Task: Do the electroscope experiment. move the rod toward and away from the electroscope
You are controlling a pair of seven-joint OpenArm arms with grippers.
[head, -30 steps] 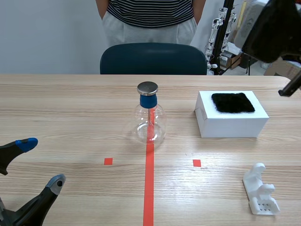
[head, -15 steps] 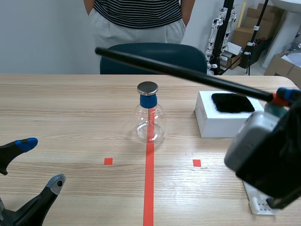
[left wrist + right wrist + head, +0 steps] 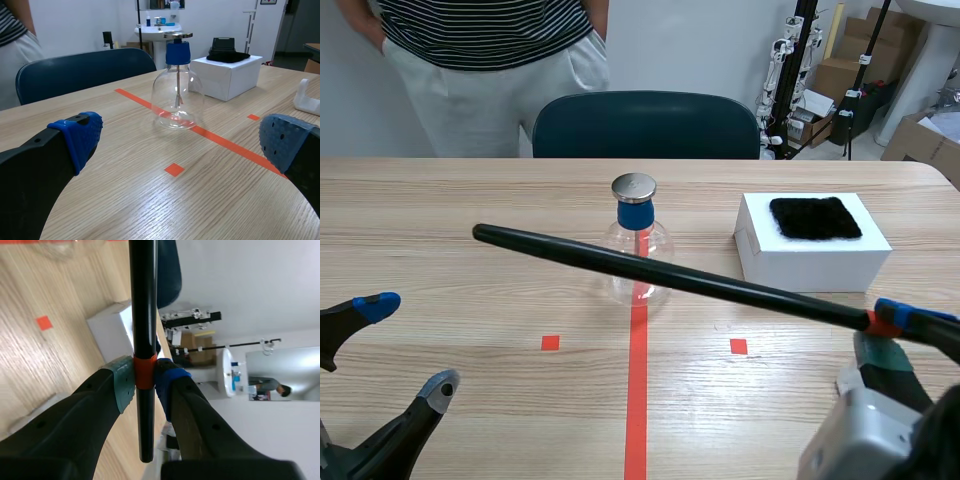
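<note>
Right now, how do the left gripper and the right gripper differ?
The left gripper is open and empty; the right gripper is shut on the black rod at its orange band. The left gripper sits low, apart from the electroscope; the right gripper's rod crosses in front of the electroscope. Both are black with dotted pads.

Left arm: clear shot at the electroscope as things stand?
Probably yes. The left gripper is open, with only bare table ahead up to the electroscope. The rod in the right gripper hangs across nearby, so stay low.
</note>
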